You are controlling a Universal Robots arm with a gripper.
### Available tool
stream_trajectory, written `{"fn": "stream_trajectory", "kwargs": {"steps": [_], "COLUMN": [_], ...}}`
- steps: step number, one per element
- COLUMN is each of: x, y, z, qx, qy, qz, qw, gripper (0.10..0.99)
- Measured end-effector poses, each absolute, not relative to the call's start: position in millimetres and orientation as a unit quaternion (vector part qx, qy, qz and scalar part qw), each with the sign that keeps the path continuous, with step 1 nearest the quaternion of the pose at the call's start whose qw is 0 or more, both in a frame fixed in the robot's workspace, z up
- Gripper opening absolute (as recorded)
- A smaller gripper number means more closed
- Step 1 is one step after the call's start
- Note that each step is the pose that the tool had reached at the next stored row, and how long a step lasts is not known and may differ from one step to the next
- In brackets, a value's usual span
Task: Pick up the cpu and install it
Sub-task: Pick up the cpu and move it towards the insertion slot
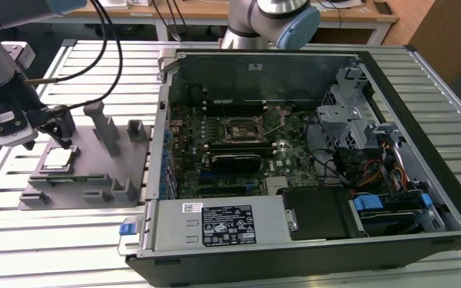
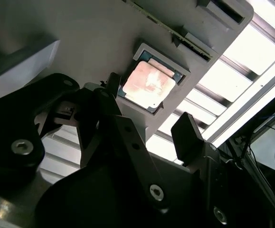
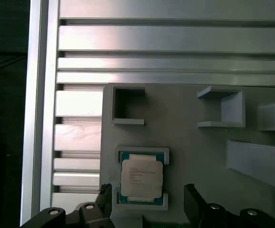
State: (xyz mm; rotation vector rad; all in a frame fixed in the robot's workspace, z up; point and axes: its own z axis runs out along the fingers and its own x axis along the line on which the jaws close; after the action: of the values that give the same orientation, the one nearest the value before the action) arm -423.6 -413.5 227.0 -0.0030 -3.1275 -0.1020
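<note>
We see the gripper (image 3: 146, 191) hanging wide open and empty just above the cpu (image 3: 141, 176), which lies flat in its recess on the grey fixture (image 3: 199, 156), lined up between the two fingers, well apart from the socket (image 1: 242, 129).

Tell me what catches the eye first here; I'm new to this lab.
An open black metal computer case with a green motherboard lies at the exterior view's right. At that view's left, the small silvery square cpu sits in a recess of the grey plastic fixture, with the black end effector open just above it.
</note>
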Motion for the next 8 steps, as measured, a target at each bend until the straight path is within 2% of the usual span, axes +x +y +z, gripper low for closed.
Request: {"fn": "stream_trajectory", "kwargs": {"steps": [3,4,8], "x": [-424,-424,-424], "y": [-413,-413,-413], "z": [222,220,215], "qx": [-0.001,-0.001,-0.001], "qy": [-0.999,-0.999,-0.999], "qz": [-0.033,-0.033,-0.032], "qw": [0.006,0.006,0.006], "gripper": [0.714,0.776,0.776]}}
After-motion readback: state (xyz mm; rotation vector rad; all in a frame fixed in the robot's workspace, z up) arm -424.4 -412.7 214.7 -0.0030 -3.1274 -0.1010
